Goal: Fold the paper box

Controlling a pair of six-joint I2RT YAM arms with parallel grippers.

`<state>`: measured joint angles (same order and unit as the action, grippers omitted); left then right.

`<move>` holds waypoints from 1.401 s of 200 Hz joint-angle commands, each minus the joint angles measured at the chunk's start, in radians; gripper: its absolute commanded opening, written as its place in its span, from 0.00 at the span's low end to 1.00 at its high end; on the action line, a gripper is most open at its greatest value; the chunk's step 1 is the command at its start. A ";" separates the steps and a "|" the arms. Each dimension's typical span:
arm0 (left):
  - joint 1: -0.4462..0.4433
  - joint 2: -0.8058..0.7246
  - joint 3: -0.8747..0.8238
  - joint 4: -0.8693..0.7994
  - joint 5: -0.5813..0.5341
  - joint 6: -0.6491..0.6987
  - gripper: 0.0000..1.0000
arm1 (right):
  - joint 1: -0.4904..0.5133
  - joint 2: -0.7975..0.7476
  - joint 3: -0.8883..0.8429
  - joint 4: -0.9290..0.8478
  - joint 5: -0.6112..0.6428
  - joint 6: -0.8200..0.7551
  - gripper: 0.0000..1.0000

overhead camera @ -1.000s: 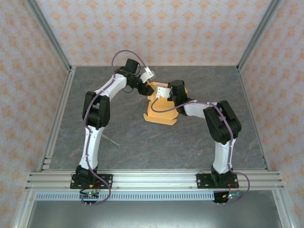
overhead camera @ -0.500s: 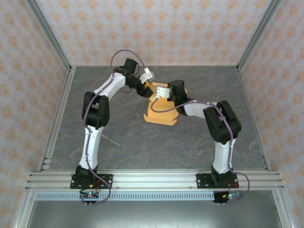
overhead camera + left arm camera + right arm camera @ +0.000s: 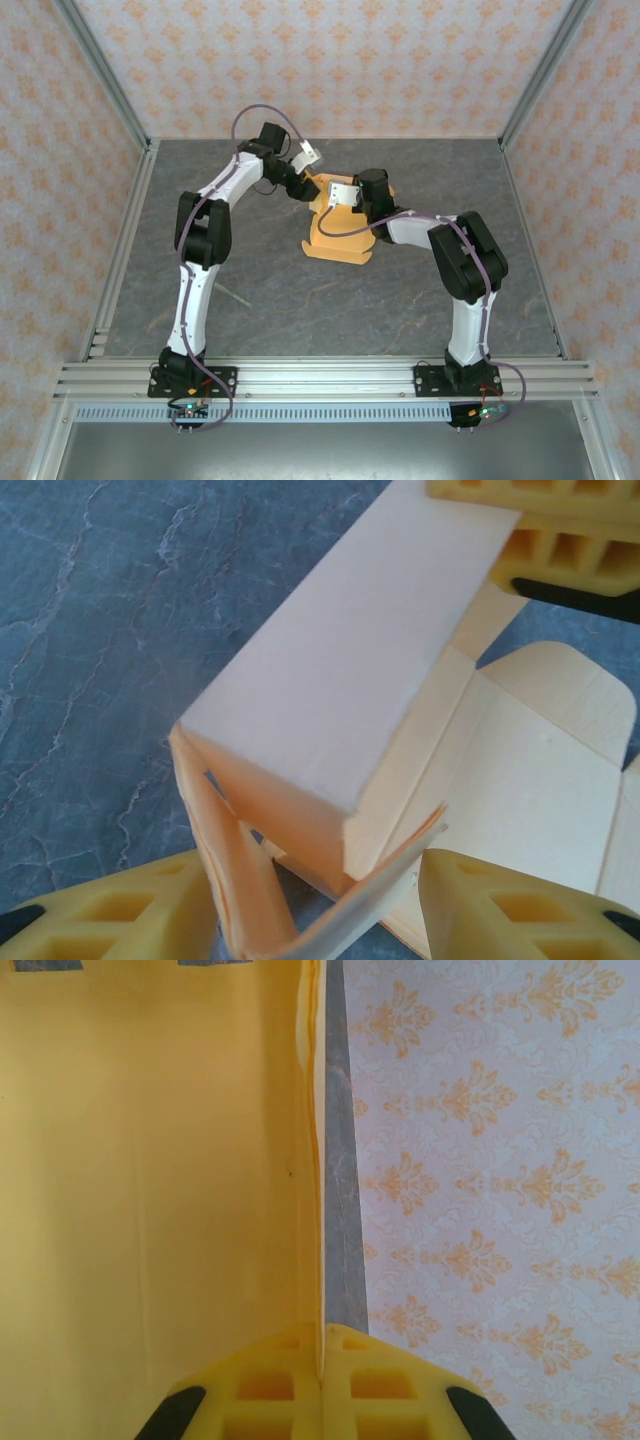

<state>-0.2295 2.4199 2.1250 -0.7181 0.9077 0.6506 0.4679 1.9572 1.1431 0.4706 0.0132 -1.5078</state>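
The orange-yellow paper box (image 3: 338,238) lies half folded on the grey mat at mid-table. My right gripper (image 3: 322,1348) is shut on one upright wall of the paper box (image 3: 150,1160), the thin edge pinched between its pads; from above this gripper (image 3: 336,205) sits over the box's back part. My left gripper (image 3: 315,872) stands open at the box's far-left corner, and two bent end flaps (image 3: 230,880) form a V between its fingers (image 3: 500,905), leaning on both. A raised pale panel (image 3: 350,660) rises ahead of it. From above, the left gripper (image 3: 308,180) meets the box's back-left corner.
A thin pale stick (image 3: 236,296) lies on the mat left of centre. Aluminium rails (image 3: 120,250) and patterned walls enclose the mat. The right gripper's yellow fingers (image 3: 560,540) show at the top right of the left wrist view, close to my left fingers.
The left wrist has shifted slightly back and left at the box's corner, its jaws widening then narrowing a little. The right gripper and the box have hardly moved.
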 commanded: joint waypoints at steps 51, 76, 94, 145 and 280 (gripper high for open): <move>-0.025 0.030 0.059 0.036 -0.105 -0.105 0.36 | 0.006 -0.012 0.024 -0.030 -0.035 0.020 0.00; -0.032 0.027 0.056 0.062 -0.158 -0.162 0.35 | 0.009 -0.015 0.017 -0.020 -0.041 0.020 0.00; -0.035 0.012 0.029 0.104 -0.187 -0.214 0.38 | 0.012 -0.015 0.016 -0.019 -0.040 0.022 0.00; -0.030 -0.027 -0.007 0.059 -0.105 -0.141 0.49 | 0.011 -0.013 0.027 -0.029 -0.019 0.013 0.00; -0.009 -0.058 -0.040 0.013 0.007 -0.159 0.61 | 0.013 -0.012 0.050 -0.045 -0.004 0.025 0.00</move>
<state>-0.2340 2.4374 2.1105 -0.7147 0.8761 0.5163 0.4728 1.9572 1.1614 0.4484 0.0151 -1.5040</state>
